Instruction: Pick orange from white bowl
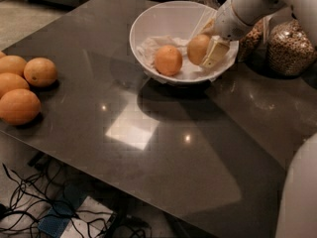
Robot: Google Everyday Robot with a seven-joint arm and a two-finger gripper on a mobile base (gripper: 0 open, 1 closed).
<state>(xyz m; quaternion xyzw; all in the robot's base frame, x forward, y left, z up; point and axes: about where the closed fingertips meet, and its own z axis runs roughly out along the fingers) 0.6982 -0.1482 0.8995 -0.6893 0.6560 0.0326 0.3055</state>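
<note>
The arm (255, 1) came into view from the upper right corner and sloped down toward the left. It was white and thick, and it ended in a rounded wrist (232, 23) over the right rim of the white bowl (163, 19). Below the wrist the gripper (201, 53) reached into the right half of the bowl, pointing down and a little to the left. Its fingers (214, 56) were pale cream and flat. One lay against the right side of the orange (197, 46), the other was thin and hard to see on the far side. The jaws were closed around this fruit. A large white rounded part of the robot's body (299, 197) filled the lower right corner.
</note>
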